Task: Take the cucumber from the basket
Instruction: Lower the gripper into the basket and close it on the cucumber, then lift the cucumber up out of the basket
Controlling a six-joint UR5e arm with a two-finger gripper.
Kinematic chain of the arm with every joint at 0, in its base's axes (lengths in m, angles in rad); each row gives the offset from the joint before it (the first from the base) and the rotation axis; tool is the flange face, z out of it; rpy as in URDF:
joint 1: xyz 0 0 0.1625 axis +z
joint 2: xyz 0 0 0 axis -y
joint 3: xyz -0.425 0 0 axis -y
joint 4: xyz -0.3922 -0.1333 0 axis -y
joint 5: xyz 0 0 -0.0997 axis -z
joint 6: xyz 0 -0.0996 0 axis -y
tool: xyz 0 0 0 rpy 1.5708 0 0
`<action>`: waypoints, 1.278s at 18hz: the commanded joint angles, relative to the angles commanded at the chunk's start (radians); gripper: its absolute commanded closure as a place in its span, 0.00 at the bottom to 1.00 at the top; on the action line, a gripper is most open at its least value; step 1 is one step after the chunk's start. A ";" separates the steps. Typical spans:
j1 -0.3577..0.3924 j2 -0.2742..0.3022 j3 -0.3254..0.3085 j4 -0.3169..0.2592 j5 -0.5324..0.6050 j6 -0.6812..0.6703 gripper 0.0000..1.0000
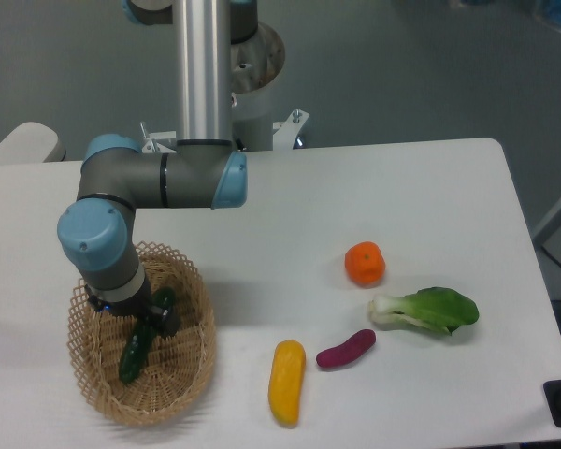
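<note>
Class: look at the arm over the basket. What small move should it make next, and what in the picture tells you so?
Probably close on the cucumber. It lies in the basket, and the hand sits low over its upper half, hiding its fingers. Whether they already grip cannot be told, so confirm closure before lifting.

A dark green cucumber (135,353) lies in the tan lattice-woven basket (189,379) on a white table (355,187).

Cucumber (136,345), glossy dark green, slim, lying aslant inside the basket (189,374), its middle hidden under the arm; basket oval, shallow, tan wicker with open lattice rim, at table's front left.
</note>
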 joint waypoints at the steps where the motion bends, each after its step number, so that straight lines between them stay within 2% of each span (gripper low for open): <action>1: 0.000 -0.003 -0.003 0.000 0.002 0.000 0.00; 7: 0.000 -0.015 0.002 0.006 0.006 0.000 0.00; 8: 0.000 -0.015 0.000 0.017 0.008 0.000 0.07; 11: 0.000 -0.015 0.002 0.020 0.006 0.008 0.56; 13: 0.000 -0.015 0.002 0.021 0.006 0.021 0.71; 18: 0.000 -0.009 0.008 0.020 0.006 0.023 0.79; 23: 0.002 0.001 0.027 0.018 0.006 0.049 0.79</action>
